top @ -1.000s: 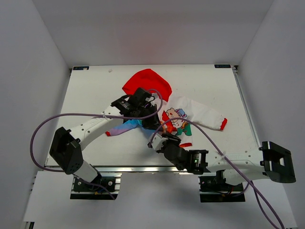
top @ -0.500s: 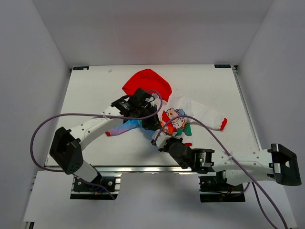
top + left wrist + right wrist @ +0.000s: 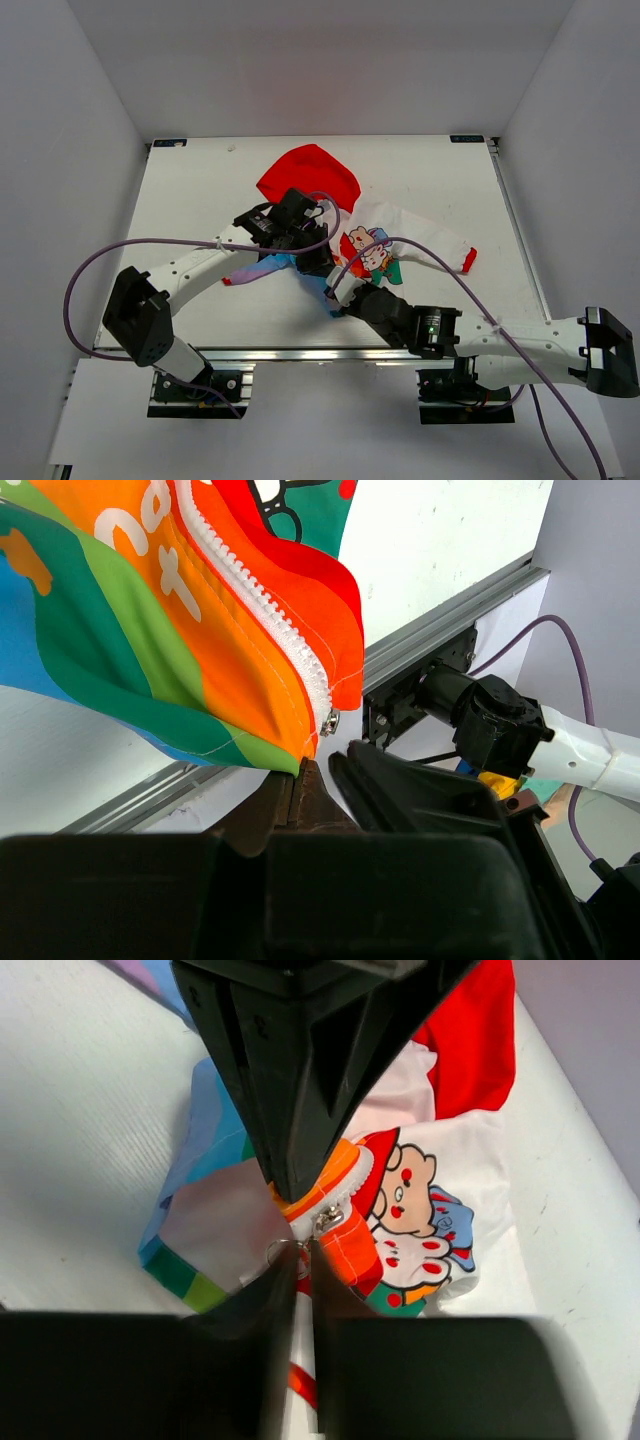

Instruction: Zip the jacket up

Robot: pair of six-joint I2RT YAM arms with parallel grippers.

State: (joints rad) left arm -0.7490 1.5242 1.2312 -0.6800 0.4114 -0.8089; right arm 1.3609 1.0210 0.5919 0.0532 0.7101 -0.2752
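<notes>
The jacket (image 3: 385,235) lies mid-table, red hood (image 3: 310,175) toward the back and a red-cuffed sleeve (image 3: 468,258) out to the right. My left gripper (image 3: 318,262) is shut on the bottom corner of the rainbow hem (image 3: 200,630) and holds it off the table; its pads (image 3: 290,790) meet just under the white zipper. The metal slider (image 3: 328,722) sits at the zipper's bottom end. My right gripper (image 3: 303,1255) is shut on the zipper pull directly below the slider (image 3: 328,1222), with the left gripper (image 3: 300,1080) just above it.
The table's near edge and its metal rail (image 3: 440,630) run just below the hem. The right arm's lower joints (image 3: 500,730) sit beyond that edge. A purple cable (image 3: 100,260) loops over the left arm. A red strip of fabric (image 3: 305,1385) lies under the right gripper.
My right gripper has closed on the zipper pull. The left gripper has kept its hold and place.
</notes>
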